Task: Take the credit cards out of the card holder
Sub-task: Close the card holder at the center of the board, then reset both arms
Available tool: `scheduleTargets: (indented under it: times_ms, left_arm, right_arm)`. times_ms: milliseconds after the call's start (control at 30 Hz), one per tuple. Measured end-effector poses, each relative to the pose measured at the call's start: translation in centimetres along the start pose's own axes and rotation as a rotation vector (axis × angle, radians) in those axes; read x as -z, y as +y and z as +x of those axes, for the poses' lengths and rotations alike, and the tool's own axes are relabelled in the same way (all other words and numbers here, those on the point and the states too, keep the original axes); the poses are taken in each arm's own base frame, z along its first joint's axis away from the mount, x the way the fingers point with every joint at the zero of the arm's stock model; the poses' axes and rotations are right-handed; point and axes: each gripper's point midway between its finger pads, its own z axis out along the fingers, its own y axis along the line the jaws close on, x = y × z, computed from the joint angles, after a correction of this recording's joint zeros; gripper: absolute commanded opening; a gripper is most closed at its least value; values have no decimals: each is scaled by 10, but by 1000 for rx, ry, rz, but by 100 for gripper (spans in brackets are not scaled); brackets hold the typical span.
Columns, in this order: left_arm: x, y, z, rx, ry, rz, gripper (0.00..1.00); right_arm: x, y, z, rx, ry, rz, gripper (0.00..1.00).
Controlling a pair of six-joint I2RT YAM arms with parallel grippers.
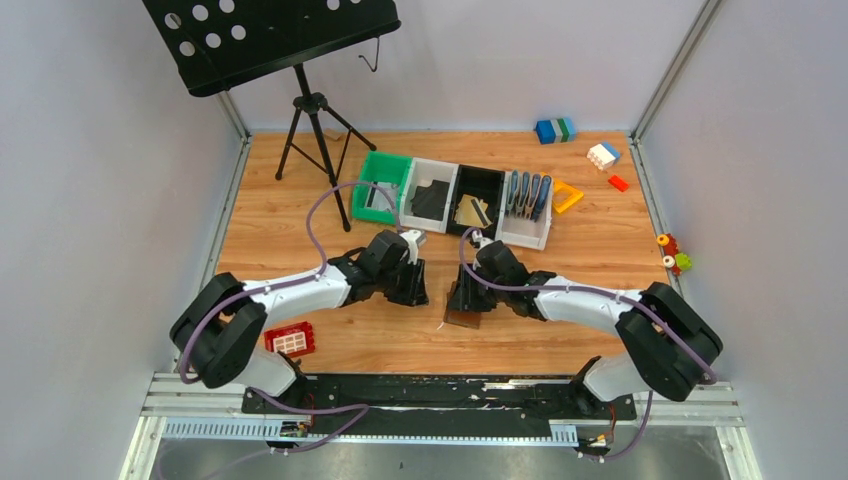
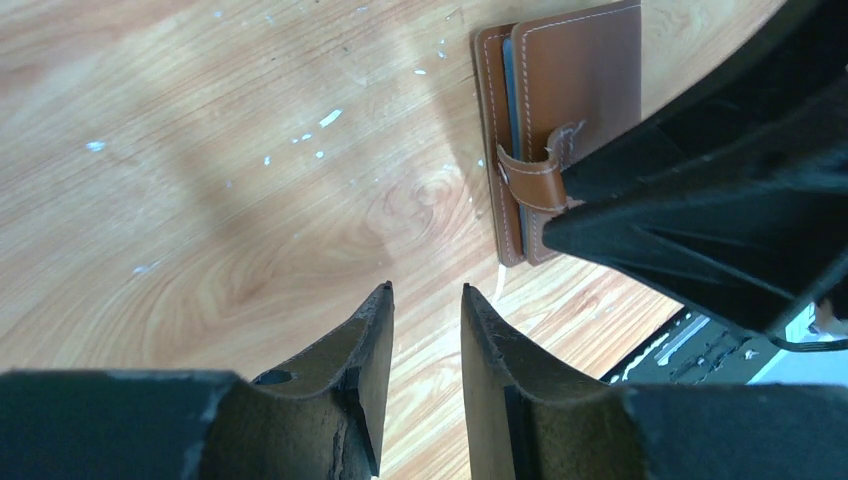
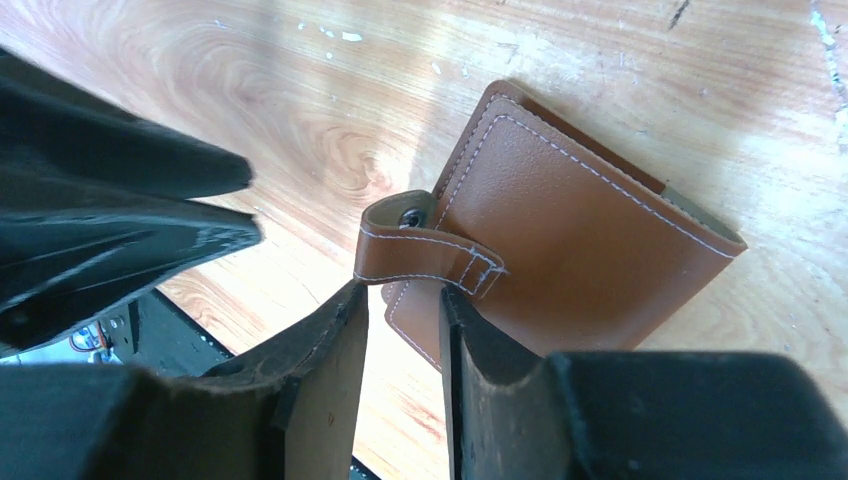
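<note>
While the small brown leather folding card holder (image 3: 590, 240) lies flat and folded shut on the light wooden table (image 1: 590, 290), both arms are crowded in over it, about mid-table and a bit toward the near edge. Its stitched tab strap (image 3: 425, 255) is wrapped round the opening edge, and from the left wrist view you can just see a sliver of blue-grey lining along that side. Any credit cards inside it are hidden.

The right gripper (image 3: 400, 300) is right down at the strap side. One finger sits over the leather just under the strap end, the other is off the edge over bare wood, and a corner of the holder shows in the narrow gap between them. Honestly can't tell if it's pinching anything or only resting there.

The left gripper (image 2: 425, 295) hangs over bare wood just beside the holder, fingers a little apart with nothing between them.

Further back there's a row of open bins: a green bin (image 1: 378, 188), a white bin (image 1: 415, 200), a black bin (image 1: 490, 195) with a gold flat piece (image 1: 470, 212) lying in it, and another white bin (image 1: 530, 235) with blue-grey holders (image 1: 527, 195) standing upright inside. A black music stand (image 1: 270, 35) stands at the back left.
</note>
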Motion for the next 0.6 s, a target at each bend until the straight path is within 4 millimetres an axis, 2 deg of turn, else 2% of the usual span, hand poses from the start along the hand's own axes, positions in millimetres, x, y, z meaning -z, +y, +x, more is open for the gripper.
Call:
scheduleTargets:
  times_ms: [167, 333, 467, 600]
  left_arm:
    - [21, 6, -6, -9, -51, -32, 35]
    - [41, 16, -12, -27, -115, -82, 34]
    - [60, 22, -15, -40, -186, -115, 34]
    - [85, 25, -28, -59, -293, -147, 42]
  right_arm:
    - [-8, 0, -1, 0, 14, 3, 41]
    - [-6, 5, -6, 34, 7, -9, 48]
    - [11, 15, -17, 83, -33, -26, 59]
    - [42, 33, -45, 141, -139, -48, 60]
